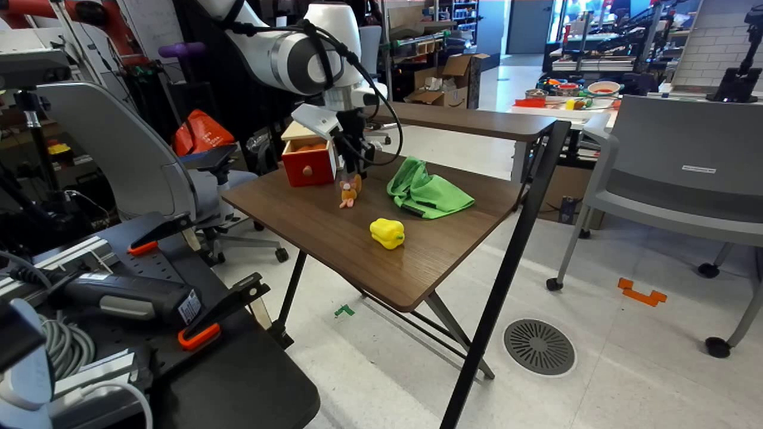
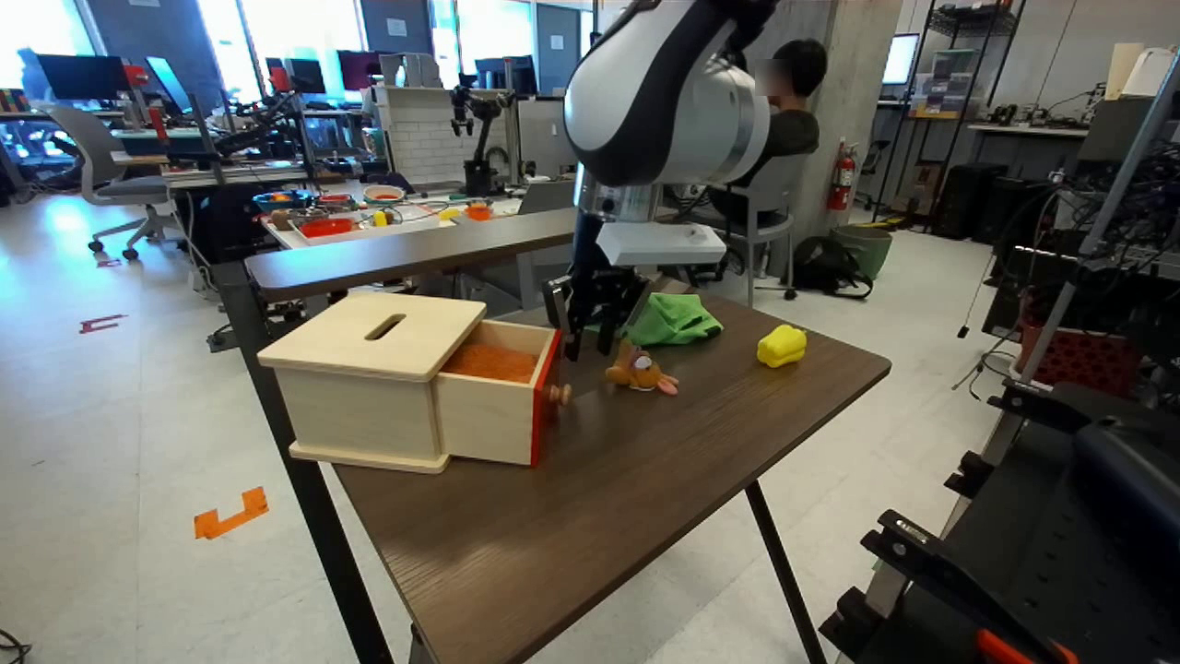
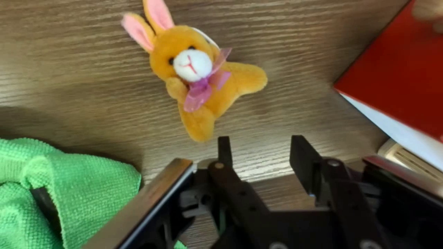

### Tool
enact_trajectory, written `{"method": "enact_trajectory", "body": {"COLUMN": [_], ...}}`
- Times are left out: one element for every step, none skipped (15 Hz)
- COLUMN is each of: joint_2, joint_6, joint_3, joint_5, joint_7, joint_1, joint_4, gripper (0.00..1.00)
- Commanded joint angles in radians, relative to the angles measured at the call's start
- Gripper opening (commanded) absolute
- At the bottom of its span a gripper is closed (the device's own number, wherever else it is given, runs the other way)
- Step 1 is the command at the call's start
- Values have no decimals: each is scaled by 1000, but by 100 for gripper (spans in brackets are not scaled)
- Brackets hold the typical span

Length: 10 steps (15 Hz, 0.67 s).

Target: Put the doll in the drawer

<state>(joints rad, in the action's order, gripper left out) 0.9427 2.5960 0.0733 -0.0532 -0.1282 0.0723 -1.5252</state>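
The doll is a small orange-brown plush rabbit with pink ears and a purple bow. It lies on the table in both exterior views (image 1: 349, 190) (image 2: 638, 371) and in the wrist view (image 3: 211, 83). The drawer, with a red front and round wooden knob, stands pulled open from a wooden box in both exterior views (image 1: 309, 168) (image 2: 489, 417). Its red front also shows at the right of the wrist view (image 3: 398, 76). Something orange is inside it. My gripper (image 3: 259, 145) is open and empty above the table, beside the doll and apart from it (image 2: 590, 346) (image 1: 356, 170).
A crumpled green cloth (image 1: 426, 190) lies near the gripper, also in the wrist view (image 3: 86, 193). A yellow pepper (image 1: 387, 233) lies toward a table corner. A raised shelf (image 1: 465, 121) runs along one table edge. The wooden box (image 2: 355, 406) has a slotted lid.
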Motion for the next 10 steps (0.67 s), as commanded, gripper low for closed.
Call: {"method": "enact_trajectory", "body": {"joint_2": [-57,-66,-74,-86,-96,-104,-107,-106,-103,-96], "joint_6": [-65,-76,-87,-101,-110,-115,-122,-129,-134,-135], "joint_3": [1,-4,-6,-8,-10,-13,-18,-18,-20,-22], "joint_5": [-13,-9,-8,-5,-3,0,4,5,6,5], "joint_7": [34,35,38,43,48,50,49,52,51,50], "joint_1": [-17,-16,-18,-18,-18,-16,-12,-11,-10,-9], "joint_4": [-38,-44,-50,-61,-70,-81,-88,-88,-88,-86], "gripper": [78,86,92,100,100,100,100,100,100,100]}}
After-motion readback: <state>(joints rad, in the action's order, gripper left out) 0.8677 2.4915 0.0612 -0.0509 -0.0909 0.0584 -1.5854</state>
